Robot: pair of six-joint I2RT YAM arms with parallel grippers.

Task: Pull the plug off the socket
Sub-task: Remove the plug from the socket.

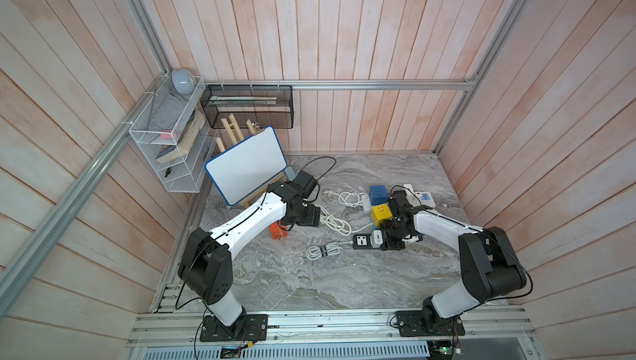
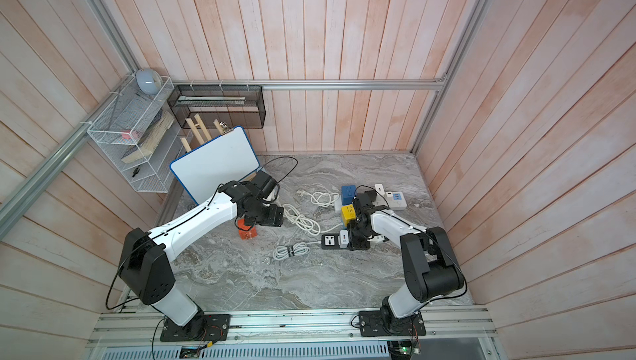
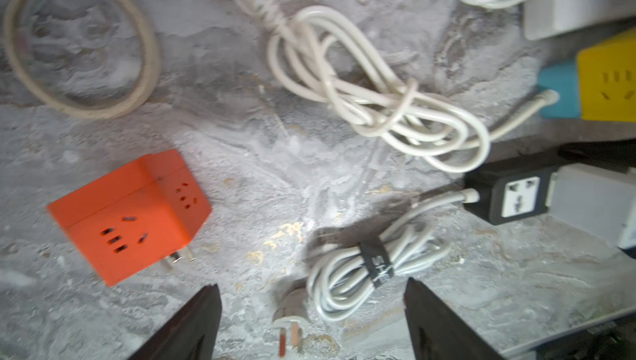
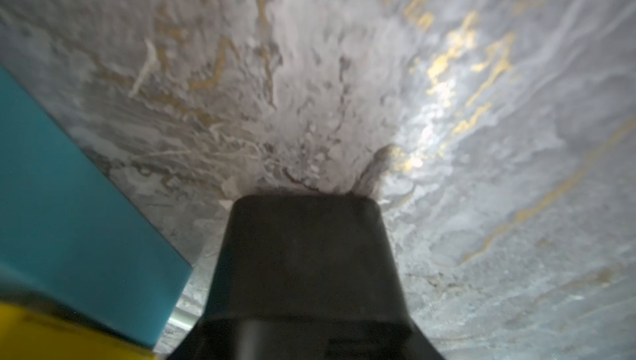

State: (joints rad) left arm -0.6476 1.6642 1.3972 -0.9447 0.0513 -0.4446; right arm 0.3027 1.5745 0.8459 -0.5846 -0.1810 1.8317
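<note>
Remote session: my right end effector (image 4: 306,203), partly closed, sat over the cordless end of the black power strip (image 3: 485,186) on the worktop (image 1: 344,279), apparently gripping it. The white plug (image 1: 377,238) was seated in that strip, beside its free outlet. My left end effector (image 3: 311,286) hung open near the orange cube socket (image 3: 127,217). It would need to square up on the plug's sides and pull straight, without rocking.
</note>
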